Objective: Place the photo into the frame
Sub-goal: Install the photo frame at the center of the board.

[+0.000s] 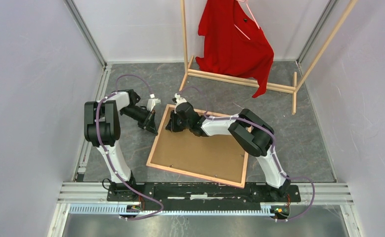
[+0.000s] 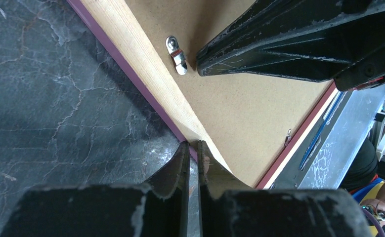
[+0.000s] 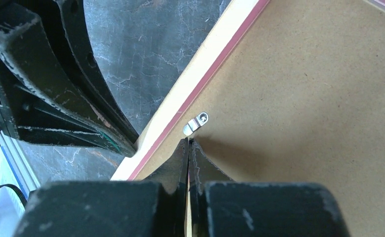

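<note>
left pincer (image 2: 192, 144) and right pincer (image 3: 188, 141) are closed, empty. we fear the right skids off the clip (image 3: 196, 122), shifting the frame (image 2: 131, 49).

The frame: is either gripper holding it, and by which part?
Nothing is visibly held. The right gripper is shut, tips on the backing board beside a metal clip. The left gripper is shut at the rim of the frame.
</note>
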Available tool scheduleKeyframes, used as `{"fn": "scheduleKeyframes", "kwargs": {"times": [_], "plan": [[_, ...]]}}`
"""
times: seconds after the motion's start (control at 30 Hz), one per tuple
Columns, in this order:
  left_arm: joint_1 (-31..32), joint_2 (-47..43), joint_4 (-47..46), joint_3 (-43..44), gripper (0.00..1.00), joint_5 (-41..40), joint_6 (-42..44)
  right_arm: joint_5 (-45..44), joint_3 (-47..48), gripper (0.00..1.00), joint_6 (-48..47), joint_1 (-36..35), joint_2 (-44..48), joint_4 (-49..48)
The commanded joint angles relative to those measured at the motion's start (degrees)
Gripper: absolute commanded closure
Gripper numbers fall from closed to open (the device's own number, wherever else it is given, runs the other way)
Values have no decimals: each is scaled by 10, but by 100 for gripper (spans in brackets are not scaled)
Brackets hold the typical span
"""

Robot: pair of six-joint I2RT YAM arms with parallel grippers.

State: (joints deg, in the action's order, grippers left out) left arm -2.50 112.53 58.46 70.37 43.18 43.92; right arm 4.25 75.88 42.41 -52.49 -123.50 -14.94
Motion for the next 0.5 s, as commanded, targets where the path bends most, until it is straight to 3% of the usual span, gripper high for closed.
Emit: {"fn": "scheduleKeyframes", "kwargs": {"times": [0.0, 0.47], "plan": [[10, -1, -48, -17, 88, -42, -3, -7, 31, 100, 4, 1, -16, -6], [10, -2, -49, -17, 89, -45, 1, -7, 37, 100, 3, 10, -31, 0]]}}
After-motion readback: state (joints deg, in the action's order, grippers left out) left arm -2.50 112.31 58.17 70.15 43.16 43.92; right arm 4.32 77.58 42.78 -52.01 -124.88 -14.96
